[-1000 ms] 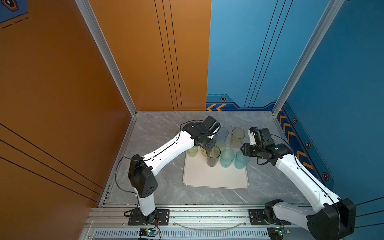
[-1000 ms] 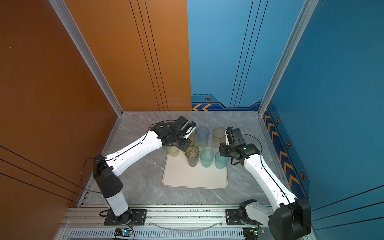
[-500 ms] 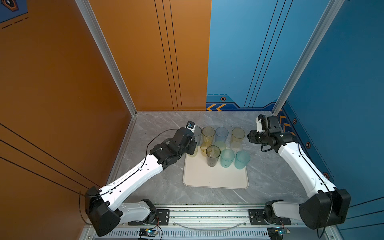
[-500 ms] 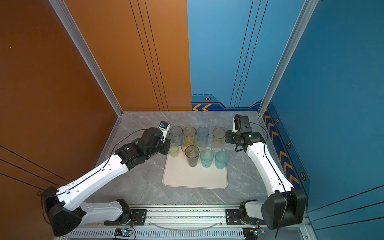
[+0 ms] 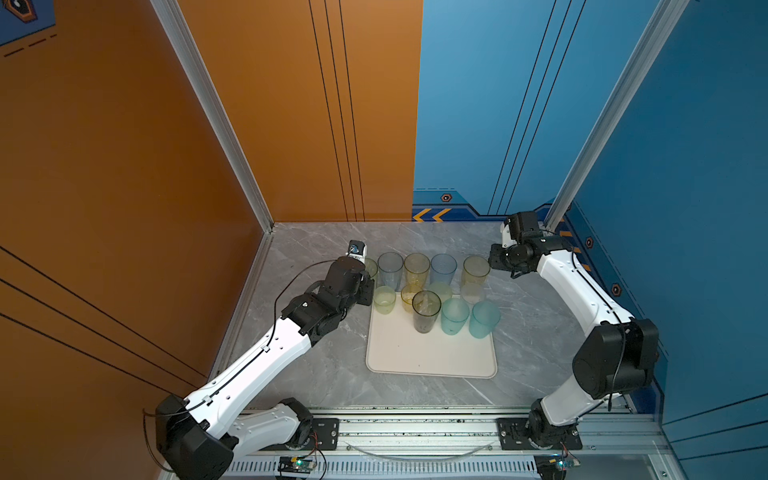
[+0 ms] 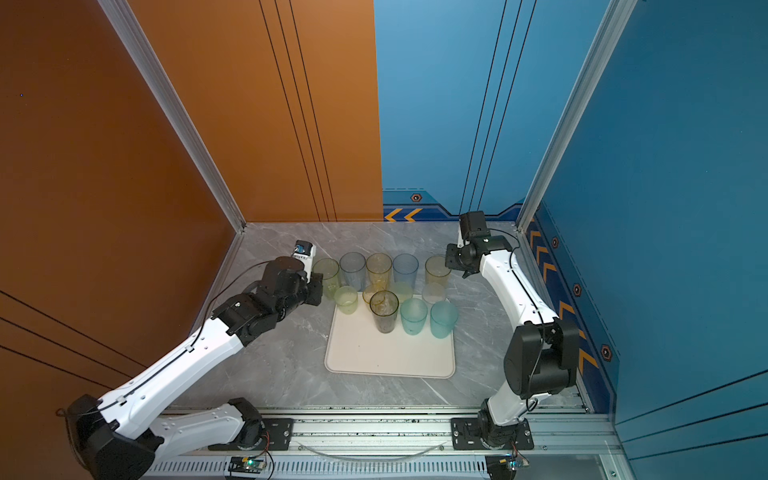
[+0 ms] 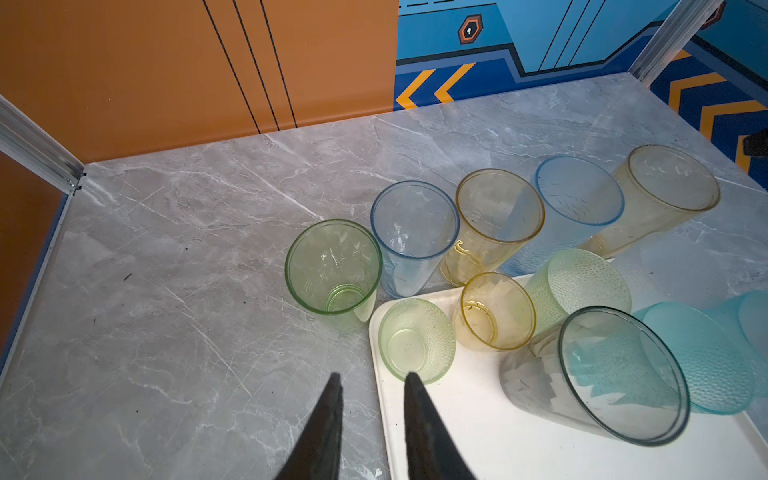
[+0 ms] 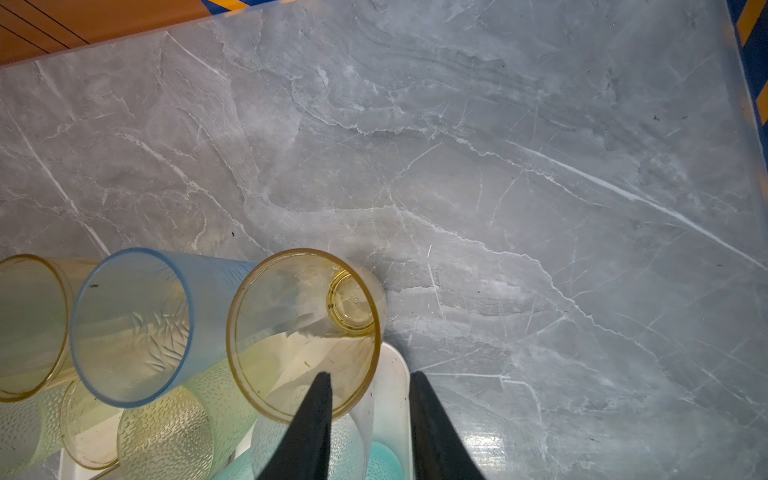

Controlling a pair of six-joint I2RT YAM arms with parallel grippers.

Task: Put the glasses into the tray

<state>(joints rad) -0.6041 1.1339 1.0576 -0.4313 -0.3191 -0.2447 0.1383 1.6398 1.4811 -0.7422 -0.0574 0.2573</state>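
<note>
The cream tray [image 5: 432, 357] holds several glasses: a smoky grey one [image 5: 426, 309], two teal ones [image 5: 455, 316] and short green [image 7: 415, 343] and yellow [image 7: 494, 311] ones. Several tall glasses stand on the table behind it, a green one [image 7: 332, 266] leftmost and a yellow one [image 5: 476, 270] [image 8: 303, 332] rightmost. My left gripper [image 7: 371, 380] is open and empty, high at the tray's far-left corner, near the short green glass. My right gripper [image 8: 370, 378] [image 5: 492, 266] is open, its jaws above the tall yellow glass's rim.
The grey marble table [image 5: 316, 365] is boxed in by an orange wall [image 5: 124, 187] on the left and blue walls [image 5: 685, 187] behind and on the right. The tray's rim [image 8: 392, 374] lies under my right gripper.
My left arm has pulled back from over the glasses to the tray's left edge. My right arm has reached further back, beside the tall yellow glass, its jaws narrowing.
</note>
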